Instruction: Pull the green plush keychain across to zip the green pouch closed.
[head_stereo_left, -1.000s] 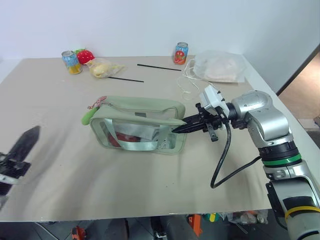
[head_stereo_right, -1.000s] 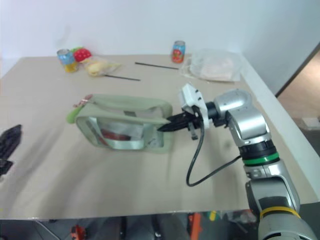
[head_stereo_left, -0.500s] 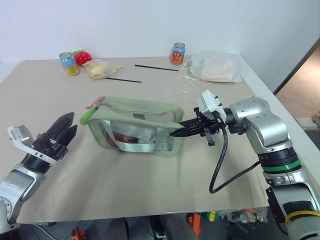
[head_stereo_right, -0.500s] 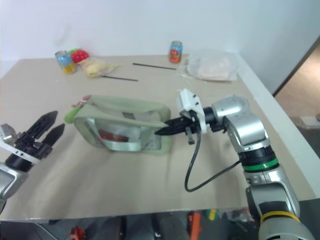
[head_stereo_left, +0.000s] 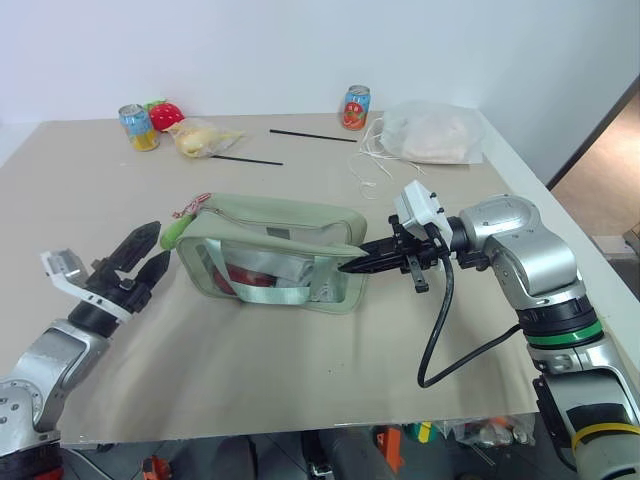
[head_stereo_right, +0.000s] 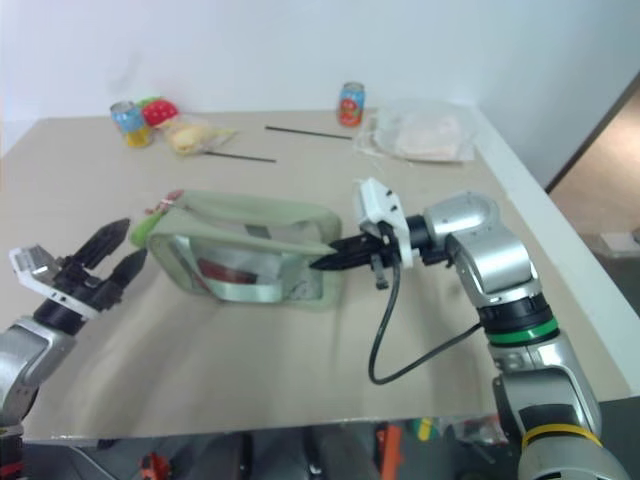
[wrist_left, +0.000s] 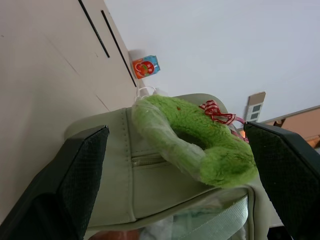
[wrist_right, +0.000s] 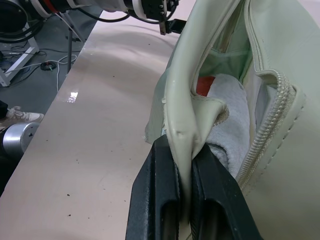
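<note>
The green pouch (head_stereo_left: 270, 245) lies mid-table, its zipper open; a grey cloth and something red show inside (wrist_right: 227, 120). At its left end hangs the green plush keychain (head_stereo_left: 176, 231), fuzzy lime with a red-and-white string, seen close between my left fingers in the left wrist view (wrist_left: 200, 145). My left gripper (head_stereo_left: 146, 256) is open, fingertips just short of the keychain, not touching it. My right gripper (head_stereo_left: 352, 264) is shut on the green fabric rim (wrist_right: 186, 100) at the pouch's right end.
Along the table's far edge stand a can (head_stereo_left: 141, 125), a red plush toy (head_stereo_left: 170, 113), a yellow packet (head_stereo_left: 205, 136) and an orange can (head_stereo_left: 355, 107). Two black sticks (head_stereo_left: 313, 135) and a white plastic bag (head_stereo_left: 433, 133) lie at the back right.
My left arm has come in from the left edge toward the pouch's left end and rolled, its open fingers now close to the keychain. The right gripper kept still.
</note>
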